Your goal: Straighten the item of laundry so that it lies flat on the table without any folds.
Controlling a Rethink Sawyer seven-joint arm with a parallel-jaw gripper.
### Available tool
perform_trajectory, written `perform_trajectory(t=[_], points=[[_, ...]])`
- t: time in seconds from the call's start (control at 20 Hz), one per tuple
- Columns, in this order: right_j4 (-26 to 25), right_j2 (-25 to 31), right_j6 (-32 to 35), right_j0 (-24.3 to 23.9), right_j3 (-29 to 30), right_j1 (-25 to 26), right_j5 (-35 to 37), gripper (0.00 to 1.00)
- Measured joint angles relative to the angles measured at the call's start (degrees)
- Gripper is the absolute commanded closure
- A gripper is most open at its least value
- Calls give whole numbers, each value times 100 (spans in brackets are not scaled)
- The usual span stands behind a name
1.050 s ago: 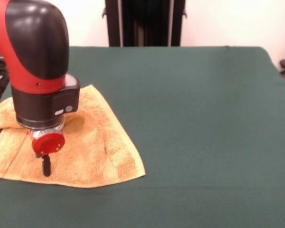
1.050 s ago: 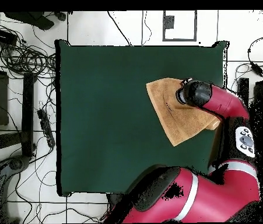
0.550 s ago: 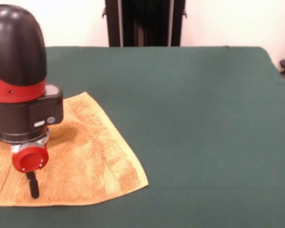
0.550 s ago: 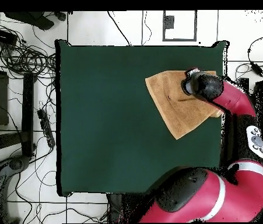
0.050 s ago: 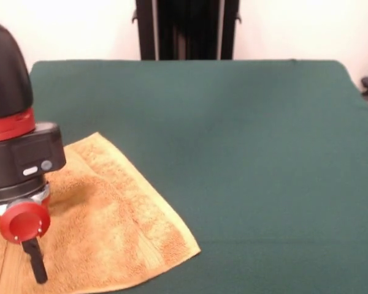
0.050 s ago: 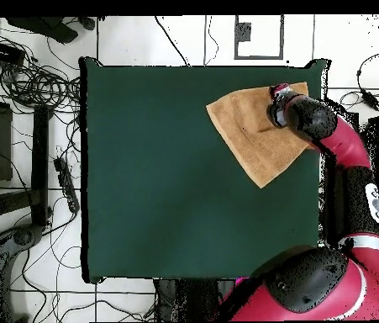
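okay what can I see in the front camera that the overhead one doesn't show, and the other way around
Only the front view shows the dark post behind the table and the gripper from the side, its black tip down on the towel.

Only the overhead view shows the whole towel outline, lying near one table corner, the arm's full length, and the cables on the tiled floor.

Both show the orange towel on the green table with the gripper over it.
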Motion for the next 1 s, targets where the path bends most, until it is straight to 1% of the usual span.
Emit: perform_trajectory(t=[0.15, 0.25, 0.35, 0.4, 0.45, 0.55, 0.7, 0.9, 1.0], points=[[27, 467, -443, -194, -46, 145, -1, 0], [82, 430, -507, -151, -61, 149, 23, 0], [92, 22, -435, 134, -144, 61, 201, 0], [71, -482, -288, 503, -232, -48, 517, 0], [54, -712, -215, 679, -267, -99, 713, 0], [-14, -1362, 27, 1215, -374, -257, 1506, 0], [-109, -1864, 208, 1649, -502, -416, 2486, 0], [-249, -2229, 238, 1908, -554, -631, 3359, 0], [-390, -2545, 238, 2009, -609, -893, 4068, 0]])
